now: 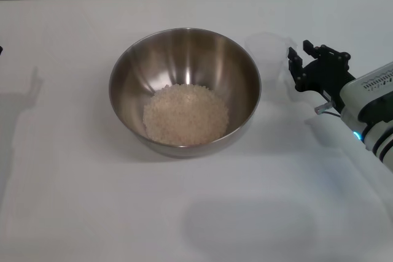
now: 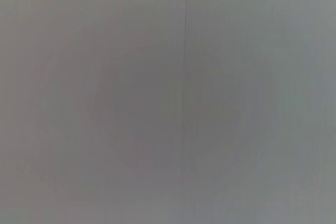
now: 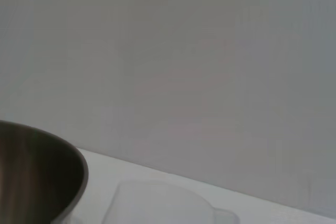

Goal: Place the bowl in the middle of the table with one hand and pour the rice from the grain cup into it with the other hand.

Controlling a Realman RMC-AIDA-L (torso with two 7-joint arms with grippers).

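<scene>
Although the right jaws (image 1: 297,64) sit just at the grain cup (image 1: 270,50), they have let go of its handle. That cup stands upright on the tabletop (image 1: 73,200) and looks empty, right in front of these jaws. Just past it, on its far side from the jaws, the bowl (image 1: 126,69) sits about mid-tabletop with the rice (image 1: 186,115) heaped inside. By my judgement both placing and pouring are done; only withdrawal may remain. Only the head view shows the rice. Closer in, the right wrist view catches the bowl's outer wall and the cup's rim. Only a dark tip of the left gripper appears, at the head view's left edge.
</scene>
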